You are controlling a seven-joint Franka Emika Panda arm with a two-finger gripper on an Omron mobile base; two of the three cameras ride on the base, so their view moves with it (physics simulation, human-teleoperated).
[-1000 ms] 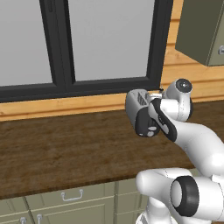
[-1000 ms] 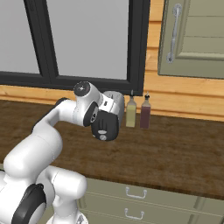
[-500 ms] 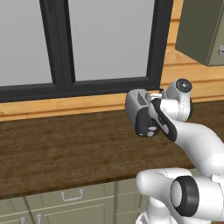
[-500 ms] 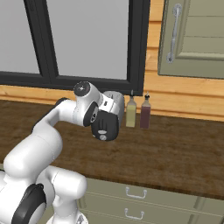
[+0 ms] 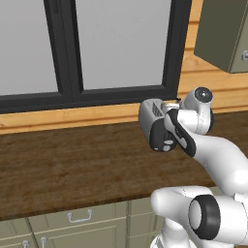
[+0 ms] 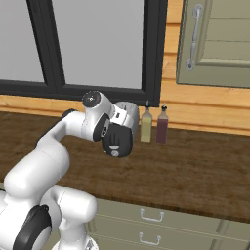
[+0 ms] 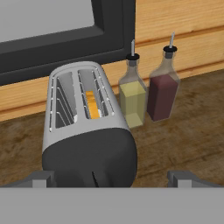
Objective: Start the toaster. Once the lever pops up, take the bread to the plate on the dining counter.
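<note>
Hand view: toaster [image 7: 87, 140] on dark wooden counter [image 7: 183, 135] below window [image 7: 65, 30], tool [image 7: 111, 177] spread apart.

Changes since a second ago: none observed. Arm [image 5: 213, 150] keeps the same pose in both base views; counter [image 5: 58, 164] and bottles [image 6: 154, 124] keep their places; the views themselves unshifted.

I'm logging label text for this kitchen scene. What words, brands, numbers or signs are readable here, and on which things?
None: no readable text anywhere.
Toaster: plain silver and dark shell, no brand or markings.
Yellow bottle and dark red bottle: no labels.
Cabinet door and drawers: bare.
</note>
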